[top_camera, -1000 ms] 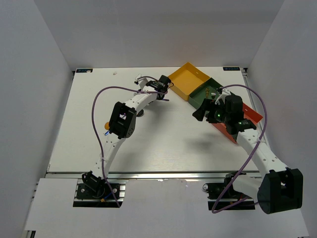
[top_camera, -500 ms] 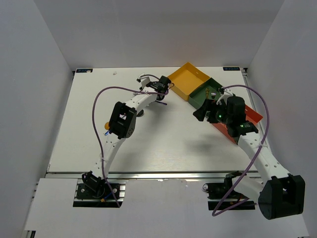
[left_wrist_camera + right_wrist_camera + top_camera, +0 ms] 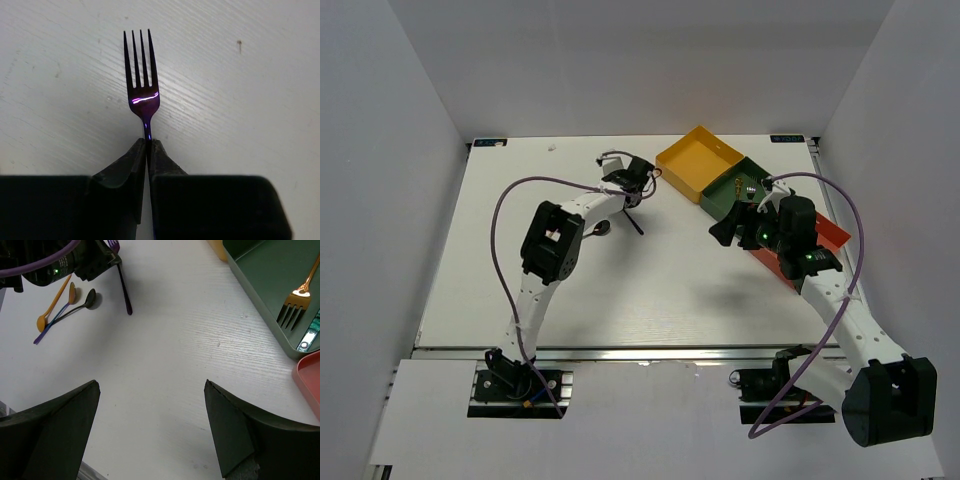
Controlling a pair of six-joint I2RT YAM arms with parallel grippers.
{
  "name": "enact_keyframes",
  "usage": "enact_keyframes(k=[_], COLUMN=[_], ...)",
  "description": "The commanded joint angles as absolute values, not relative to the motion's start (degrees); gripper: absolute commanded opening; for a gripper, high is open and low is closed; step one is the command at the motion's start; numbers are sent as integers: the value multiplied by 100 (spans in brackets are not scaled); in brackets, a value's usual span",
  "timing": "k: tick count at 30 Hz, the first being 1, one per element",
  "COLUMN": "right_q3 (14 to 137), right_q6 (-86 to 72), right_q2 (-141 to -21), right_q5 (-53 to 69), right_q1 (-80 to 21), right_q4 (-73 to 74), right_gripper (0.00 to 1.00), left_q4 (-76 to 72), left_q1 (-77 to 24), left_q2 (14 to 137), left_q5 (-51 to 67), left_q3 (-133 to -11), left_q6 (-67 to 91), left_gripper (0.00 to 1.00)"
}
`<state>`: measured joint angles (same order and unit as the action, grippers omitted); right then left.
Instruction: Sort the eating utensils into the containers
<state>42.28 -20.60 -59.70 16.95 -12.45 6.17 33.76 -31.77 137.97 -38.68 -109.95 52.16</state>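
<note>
The step in hand looks like the pickup of one utensil. The left gripper (image 3: 148, 142) is at the far middle of the bench (image 3: 670, 290), and its jaws are clenched on the purple fork (image 3: 143, 95). They pinch it at the thin neck just behind the head, with the tines pointing away from the wrist and the handle running back between the jaws. From the right wrist view the handle juts out below that gripper at a slant. Whether the fork is clear of the bench or touching it cannot be told. The right gripper (image 3: 150, 385) hovers near the trays with its jaws spread wide and nothing between them. The dark green tray (image 3: 270, 270) holds a gold fork (image 3: 296, 300), so it seems the natural home for the purple one. It sits between the yellow tray (image 3: 698, 160) and the red-orange tray (image 3: 830, 235). The next move probably calls for a clean lift, then a handover to the waiting right gripper. The long handle would have to clear the tray walls before that gripper lets go over the green tray. An orange spoon (image 3: 54, 306) and a dark spoon (image 3: 82, 301) lie on the bench near the left arm, not yet sorted.
</note>
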Motion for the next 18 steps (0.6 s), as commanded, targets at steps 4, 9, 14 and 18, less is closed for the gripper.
enact_keyframes(k=[4,9,14,18], right_q3=[4245,4157,3938,3719], right_q6=[-2092,-2293,-2505,-2654], right_q2=[-5932,-6108,-6135,-6135], right_q5=[1916,2960,3270,3278], right_q1=[-1231,-1169,-1151,-1143], right_q4=[369,71,-237,-438], right_gripper=[89,89,89,89], left_q4=[3175,1848,1275,1222], left_q1=[-3647,-3797,-3849,-3911], left_q2=[13519,12403,11453,11136], left_q5=[-1899,-1434,-1345,-1310], left_q3=[-9661,-8501,-7849,-7638], left_q6=[4308,4298,4500,4483], left_gripper=[0,0,0,0])
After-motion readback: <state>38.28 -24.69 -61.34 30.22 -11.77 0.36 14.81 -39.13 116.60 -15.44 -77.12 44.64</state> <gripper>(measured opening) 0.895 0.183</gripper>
